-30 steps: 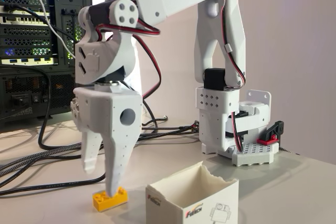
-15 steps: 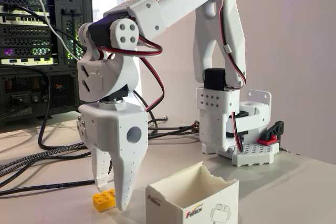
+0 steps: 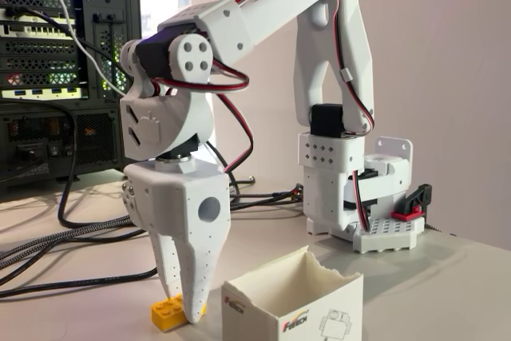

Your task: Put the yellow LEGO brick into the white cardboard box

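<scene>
White gripper [image 3: 185, 309] is seen pointing straight down, its fingers drawn together around the yellow LEGO brick [image 3: 169, 313], which lies on the pale surface [image 3: 447, 285]. Just right of it, in the fixed view, the open-topped white cardboard box [image 3: 294, 301] is set.

A black computer tower [image 3: 60, 61] with lit ports stands at the back left of the pale counter [image 3: 447, 285]; black braided cables [image 3: 72, 237] trail across it.

Yellow LEGO brick [image 3: 169, 312] flat, left of open white cardboard box [image 3: 292, 301]
</scene>
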Tool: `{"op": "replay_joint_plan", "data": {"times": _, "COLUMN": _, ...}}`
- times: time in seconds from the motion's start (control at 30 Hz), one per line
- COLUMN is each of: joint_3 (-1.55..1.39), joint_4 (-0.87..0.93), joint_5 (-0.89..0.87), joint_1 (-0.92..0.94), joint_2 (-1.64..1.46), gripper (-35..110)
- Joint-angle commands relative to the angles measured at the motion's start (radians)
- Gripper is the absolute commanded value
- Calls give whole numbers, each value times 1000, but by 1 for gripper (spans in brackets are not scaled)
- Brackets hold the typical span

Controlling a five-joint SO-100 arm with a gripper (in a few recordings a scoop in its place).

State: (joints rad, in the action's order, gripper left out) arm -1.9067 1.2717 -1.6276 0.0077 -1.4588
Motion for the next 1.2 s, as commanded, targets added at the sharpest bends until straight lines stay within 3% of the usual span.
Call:
{"op": "replay_joint_plan", "data": {"times": 0.0, "joint_3": 78, "joint_4": 81, "joint_5": 25, "joint_1": 5, "joint_2": -84, "gripper": -9}}
{"op": "replay_joint_plan", "data": {"times": 0.23, "joint_3": 414, "joint_4": 468, "joint_5": 144, "joint_1": -3, "joint_2": -160, "gripper": -9}}
{"op": "replay_joint_plan", "data": {"times": 0.37, "joint_3": 557, "joint_4": 540, "joint_5": 235, "joint_1": -58, "joint_2": -204, "gripper": -9}}
{"op": "replay_joint_plan", "data": {"times": 0.57, "joint_3": 560, "joint_4": 531, "joint_5": 330, "joint_1": -244, "joint_2": -270, "gripper": -9}}
{"op": "replay_joint_plan", "data": {"times": 0.83, "joint_3": 518, "joint_4": 488, "joint_5": 276, "joint_1": -488, "joint_2": -299, "gripper": -9}}
{"op": "replay_joint_plan", "data": {"times": 1.17, "joint_3": 459, "joint_4": 439, "joint_5": 236, "joint_1": -522, "joint_2": -311, "gripper": -9}}
